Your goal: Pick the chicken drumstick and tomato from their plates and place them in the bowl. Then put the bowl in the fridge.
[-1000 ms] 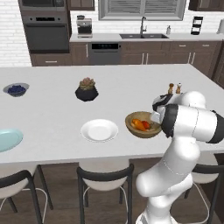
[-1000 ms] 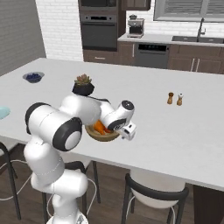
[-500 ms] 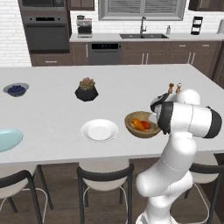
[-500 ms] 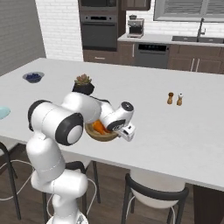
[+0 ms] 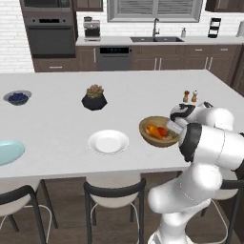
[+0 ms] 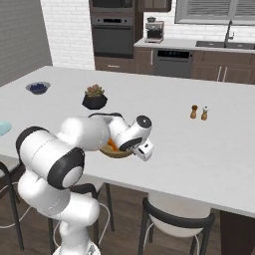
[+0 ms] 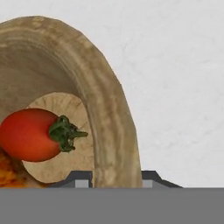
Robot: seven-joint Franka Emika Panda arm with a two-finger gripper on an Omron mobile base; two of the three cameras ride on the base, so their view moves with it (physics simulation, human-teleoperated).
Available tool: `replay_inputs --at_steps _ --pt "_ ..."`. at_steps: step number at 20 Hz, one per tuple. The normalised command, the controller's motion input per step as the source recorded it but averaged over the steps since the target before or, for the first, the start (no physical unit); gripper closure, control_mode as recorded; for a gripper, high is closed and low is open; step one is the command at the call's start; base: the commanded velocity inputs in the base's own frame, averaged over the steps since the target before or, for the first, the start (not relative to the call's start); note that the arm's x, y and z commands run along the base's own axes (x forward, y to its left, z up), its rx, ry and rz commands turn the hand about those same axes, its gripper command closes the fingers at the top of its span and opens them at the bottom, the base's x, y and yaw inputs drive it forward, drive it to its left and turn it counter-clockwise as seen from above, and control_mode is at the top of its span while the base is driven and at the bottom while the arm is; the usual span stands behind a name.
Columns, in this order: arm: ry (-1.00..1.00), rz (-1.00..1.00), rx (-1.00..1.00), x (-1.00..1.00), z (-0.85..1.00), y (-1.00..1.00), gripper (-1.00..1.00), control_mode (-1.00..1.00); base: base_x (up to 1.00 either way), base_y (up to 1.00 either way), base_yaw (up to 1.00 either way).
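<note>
Round light-brown wooden bowl (image 7: 109,100) just above white countertop (image 5: 57,124), rim pinched between dark gripper (image 7: 114,178) fingertips, one inside, one outside. Holds small red tomato (image 7: 30,134) and golden-orange chicken drumstick (image 7: 9,175), just left of clamped wall.

A long white island worktop (image 5: 57,119) has dark stools (image 5: 113,193) tucked under its near edge. Behind it, dark wood cabinets (image 5: 157,59), a wall oven (image 5: 50,33), a sink (image 5: 155,39) beneath the window (image 5: 153,9), white brick wall (image 5: 12,33).
</note>
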Motion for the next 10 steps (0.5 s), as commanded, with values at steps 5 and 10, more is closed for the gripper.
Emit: replay_inputs --at_steps 5,10 --pt "-0.15 -0.13 0.13 -0.63 0.66 0.00 1.00 -1.00 0.00 0.00 0.00" --pt "-0.02 -0.13 0.01 -0.54 0.92 0.01 1.00 -1.00 0.00 0.00 0.00"
